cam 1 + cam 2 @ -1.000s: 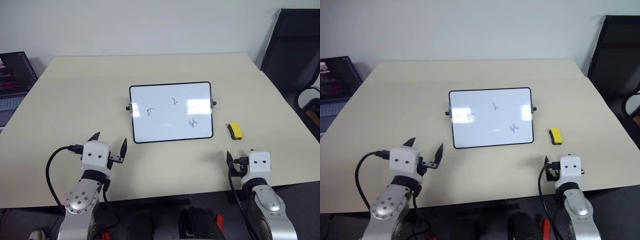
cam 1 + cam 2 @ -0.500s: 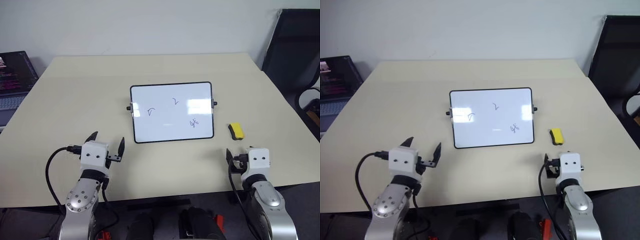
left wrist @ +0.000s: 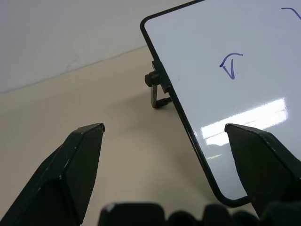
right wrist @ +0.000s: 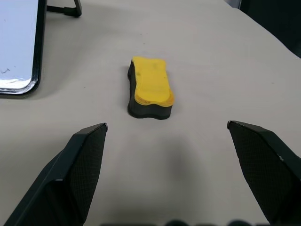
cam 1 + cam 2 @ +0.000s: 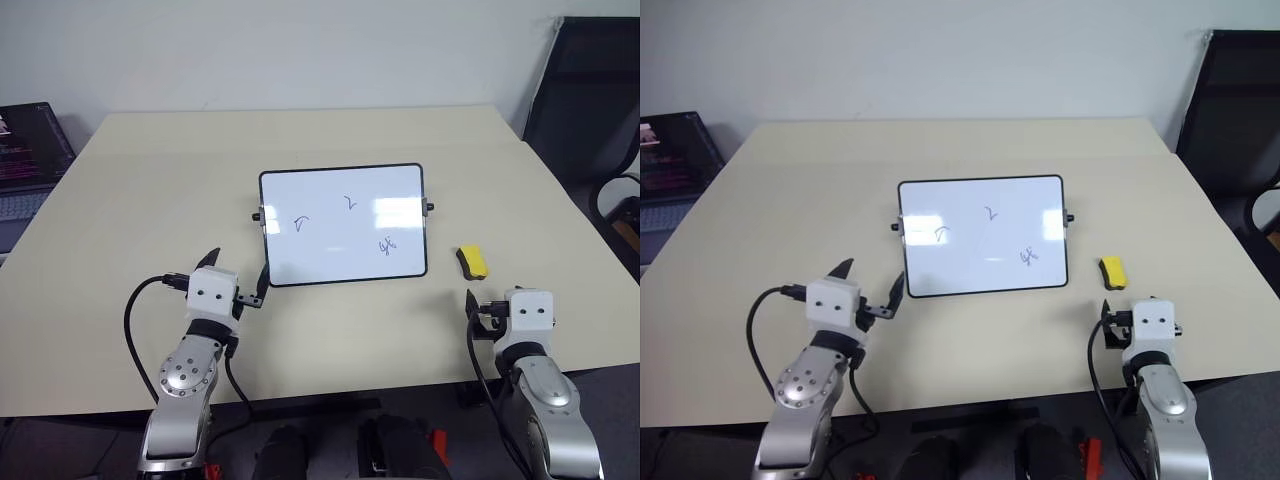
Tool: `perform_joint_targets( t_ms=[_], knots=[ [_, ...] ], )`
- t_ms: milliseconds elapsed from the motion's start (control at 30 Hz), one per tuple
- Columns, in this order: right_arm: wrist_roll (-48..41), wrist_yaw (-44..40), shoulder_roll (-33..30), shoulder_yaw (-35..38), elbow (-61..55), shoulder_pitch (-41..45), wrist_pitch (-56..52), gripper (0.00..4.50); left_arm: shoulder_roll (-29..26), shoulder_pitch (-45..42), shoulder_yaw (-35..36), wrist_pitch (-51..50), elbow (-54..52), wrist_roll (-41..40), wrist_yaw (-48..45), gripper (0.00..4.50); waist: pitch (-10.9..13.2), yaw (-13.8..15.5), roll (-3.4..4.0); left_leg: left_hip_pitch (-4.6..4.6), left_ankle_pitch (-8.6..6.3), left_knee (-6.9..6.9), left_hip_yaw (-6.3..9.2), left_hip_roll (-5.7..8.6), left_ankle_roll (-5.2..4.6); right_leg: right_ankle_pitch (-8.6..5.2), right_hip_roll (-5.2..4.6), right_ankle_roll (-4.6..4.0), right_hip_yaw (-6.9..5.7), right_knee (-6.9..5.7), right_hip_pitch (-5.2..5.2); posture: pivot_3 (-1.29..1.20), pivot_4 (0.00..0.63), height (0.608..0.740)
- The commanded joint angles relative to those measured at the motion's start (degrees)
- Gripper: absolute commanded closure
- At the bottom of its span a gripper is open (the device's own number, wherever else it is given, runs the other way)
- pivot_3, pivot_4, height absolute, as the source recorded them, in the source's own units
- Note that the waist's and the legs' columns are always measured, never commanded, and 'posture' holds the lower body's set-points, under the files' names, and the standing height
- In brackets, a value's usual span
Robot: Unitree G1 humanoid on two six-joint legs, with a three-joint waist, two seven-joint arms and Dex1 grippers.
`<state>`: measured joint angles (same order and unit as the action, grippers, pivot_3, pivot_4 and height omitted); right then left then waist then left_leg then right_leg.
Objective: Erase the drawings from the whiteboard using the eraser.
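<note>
Your right gripper hangs empty with its fingers spread wide, and the eraser lies on the table straight ahead of it, untouched, its long axis running along your line of approach. That hand is much the nearer one. Your left gripper, also spread and empty, sits at the whiteboard corner, well apart from the eraser.

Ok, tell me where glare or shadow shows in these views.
Left eye view: a bright glare patch on the whiteboard, right of the middle. Left wrist view: a glare streak across the board below one drawing. Right wrist view: the eraser casts a soft shadow on the table.
</note>
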<state>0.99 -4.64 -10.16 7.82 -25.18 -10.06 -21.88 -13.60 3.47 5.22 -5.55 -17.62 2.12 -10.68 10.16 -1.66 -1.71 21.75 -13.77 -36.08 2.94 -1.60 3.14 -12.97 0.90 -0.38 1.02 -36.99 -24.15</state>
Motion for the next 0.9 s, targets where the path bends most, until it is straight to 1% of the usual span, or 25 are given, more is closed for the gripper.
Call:
perform_joint_targets(
  t_ms=[33, 100, 200, 267, 433, 533, 633, 733, 900],
  knots=[
    [-0.16, 0.24, -0.38, 0.91, -2.26, 0.78, 0.83, 0.05, 0.02, -1.50, -0.45, 1.81, -0.45, -0.56, -0.22, 0.00, 0.00, 0.00, 0.00, -0.01, 0.00, 0.00, 0.00, 0.00, 0.00, -0.01, 0.00, -0.02, 0.00, 0.00, 0.00, 0.00, 0.150, 0.740],
    [-0.32, 0.28, -0.46, 1.32, -2.58, 0.95, 0.82, 0.05, -0.16, -2.57, -1.04, 1.85, 0.52, -0.85, -0.95, 0.00, 0.00, 0.00, 0.00, -0.01, 0.00, -0.01, 0.00, 0.00, 0.00, -0.01, 0.00, -0.02, -0.01, -0.01, 0.01, 0.00, 0.150, 0.740],
    [-0.63, -0.02, -1.22, 1.91, -4.33, 2.67, -1.12, 0.05, -2.59, -6.38, -4.22, 3.10, 3.37, -0.95, -6.21, 0.00, 0.00, 0.00, 0.00, 0.00, 0.00, -0.02, -0.01, 0.02, 0.00, 0.00, 0.01, 0.00, -0.03, -0.02, 0.01, 0.00, 0.150, 0.740],
    [-0.86, -0.28, -1.77, 2.26, -4.80, 3.97, -2.42, 0.05, -3.39, -8.59, -5.11, 3.34, 5.62, -1.87, -8.66, 0.00, 0.00, 0.01, 0.00, -0.01, 0.01, -0.02, -0.03, 0.03, -0.01, 0.01, 0.02, 0.01, -0.04, -0.02, 0.01, 0.00, 0.150, 0.740],
    [-1.36, -0.28, -2.00, 2.94, -4.21, 8.19, -5.86, 0.05, -3.12, -14.02, -7.99, -0.21, 7.59, -10.43, -18.81, 0.00, -0.01, -0.05, -0.01, 0.01, 0.00, 0.01, -0.05, 0.05, 0.00, 0.15, 0.03, 0.26, -0.04, -0.02, 0.01, 0.00, 0.150, 0.740],
    [-1.74, -0.43, -2.08, 2.77, -3.20, 11.38, -8.04, 0.05, -2.98, -17.67, -12.16, -3.94, 7.97, -14.91, -26.65, 0.00, 0.00, -0.03, -0.01, 0.02, 0.00, 0.02, -0.03, 0.05, -0.01, 0.18, 0.04, 0.30, -0.04, -0.03, 0.00, 0.00, 0.150, 0.740],
    [-2.02, -0.52, -2.57, 3.00, -1.77, 14.29, -9.93, 0.05, -2.84, -20.40, -14.87, -7.01, 8.63, -18.37, -32.39, 0.00, -0.01, -0.11, -0.01, 0.03, 0.01, -0.01, -0.05, 0.08, -0.01, 0.20, 0.04, 0.33, -0.02, -0.05, 0.02, 0.00, 0.150, 0.740],
    [-2.68, -0.97, -3.36, 2.91, 0.46, 17.08, -11.59, 0.05, -3.13, -22.67, -17.04, -9.53, 9.13, -20.78, -37.15, 0.00, -0.01, -0.19, -0.01, 0.02, 0.01, -0.01, -0.06, 0.08, -0.01, 0.20, 0.06, 0.33, 0.00, -0.08, 0.04, 0.00, 0.150, 0.740],
    [-3.92, -1.48, -4.44, 3.69, 4.75, 21.71, -15.26, 0.05, -2.95, -25.44, -18.75, -11.38, 10.71, -21.81, -40.91, 0.00, -0.01, -0.20, 0.00, 0.02, 0.02, -0.01, -0.05, 0.07, -0.02, 0.20, 0.08, 0.32, -0.01, -0.11, 0.03, 0.00, 0.150, 0.740]
  ],
)
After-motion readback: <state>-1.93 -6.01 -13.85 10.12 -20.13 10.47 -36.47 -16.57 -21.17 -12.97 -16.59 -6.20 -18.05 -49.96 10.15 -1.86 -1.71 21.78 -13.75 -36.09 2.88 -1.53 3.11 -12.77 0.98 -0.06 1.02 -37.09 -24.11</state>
